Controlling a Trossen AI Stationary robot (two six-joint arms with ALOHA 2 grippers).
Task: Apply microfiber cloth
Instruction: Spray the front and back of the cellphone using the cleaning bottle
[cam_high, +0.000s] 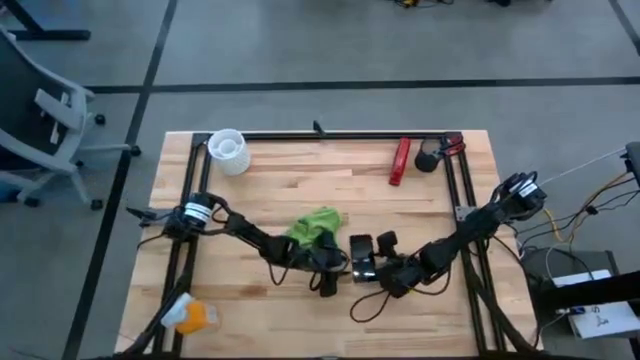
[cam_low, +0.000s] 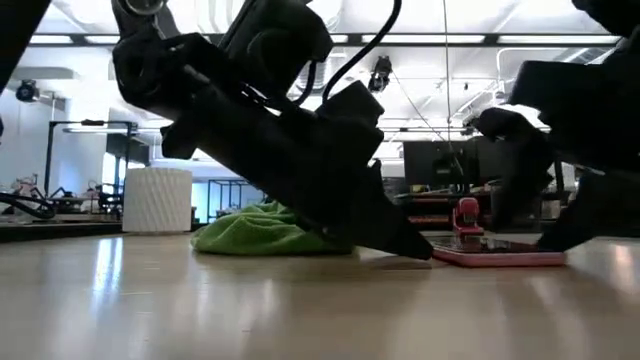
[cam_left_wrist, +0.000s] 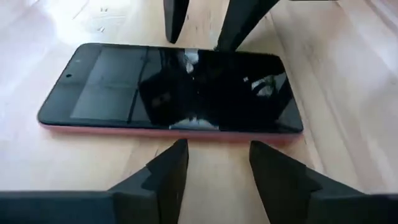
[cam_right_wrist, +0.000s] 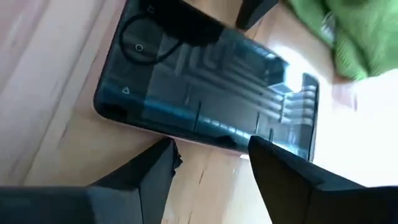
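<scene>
A black phone (cam_high: 360, 255) in a pink case lies flat, screen up, on the wooden table, near the middle. The microfiber cloth (cam_high: 315, 225), lime green and crumpled, lies in a heap on the table just to the far left of the phone, and no gripper touches it. My left gripper (cam_left_wrist: 217, 155) is open, low at one long edge of the phone (cam_left_wrist: 168, 87), its fingertips just short of that edge. My right gripper (cam_right_wrist: 211, 152) is open at the opposite long edge. The two grippers face each other across the phone. My right gripper's fingertips (cam_left_wrist: 219, 45) stand at the phone's long edge, coming down at a slant from the table's right. I cannot tell whether they touch the phone.
A white ribbed cup (cam_high: 228, 150) stands far left, a red tool (cam_high: 401, 160) and a black object (cam_high: 428, 158) far right. An orange-and-white spray bottle (cam_high: 190, 318) lies at the near left corner. Black frame rails (cam_high: 330, 135) border the table. A cable loop (cam_high: 365, 305) lies near the phone.
</scene>
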